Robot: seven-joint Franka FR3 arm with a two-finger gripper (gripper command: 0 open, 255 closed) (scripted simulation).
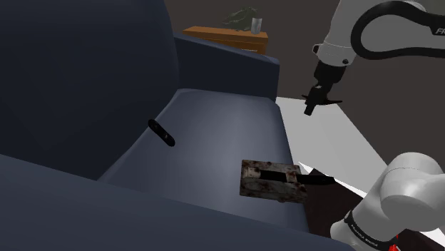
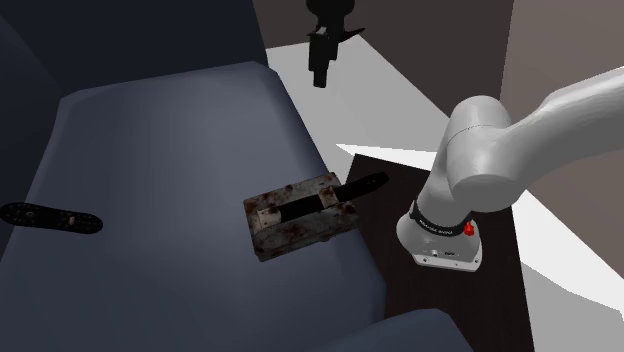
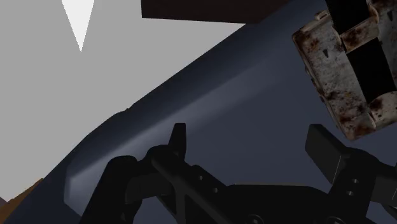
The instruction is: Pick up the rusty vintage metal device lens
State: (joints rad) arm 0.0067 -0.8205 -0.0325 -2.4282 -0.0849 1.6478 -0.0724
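**On the sofa seat: rusty device at the cushion's edge, gripper spread and empty**

Across the middle of the shoulder view we see a dark blue-grey seat cushion (image 1: 214,128), smooth and almost bare. Its tall backrest (image 1: 78,78) takes the left of that frame, and an armrest (image 1: 232,68) closes the far end near the upper centre.

The rusty device (image 1: 269,180) lies flat at lower centre in the shoulder view, right at the cushion's outer edge. It is a low, mottled brown box. A black bar (image 2: 360,186) runs along its top and pokes out past the cushion's edge. In the second exterior view the device sits at the centre of the frame.

A narrow black strip (image 1: 161,132) also lies on the cushion, left of centre in the shoulder view and well apart from the device.

The gripper (image 1: 314,105) hangs at the upper right of the shoulder view, beyond the cushion's edge, above a pale grey floor (image 1: 335,135). It is well apart from the device. In the wrist view its two black fingers (image 3: 179,137) stand apart with nothing between them. The device there lies ahead of the gripper and off to one side.

Beyond the armrest, at the top centre of the shoulder view, we see a wooden table (image 1: 227,36) carrying a grey cup (image 1: 256,25). The walls behind are dark brown. The white arm (image 2: 480,150) rises at the right of the second exterior view.
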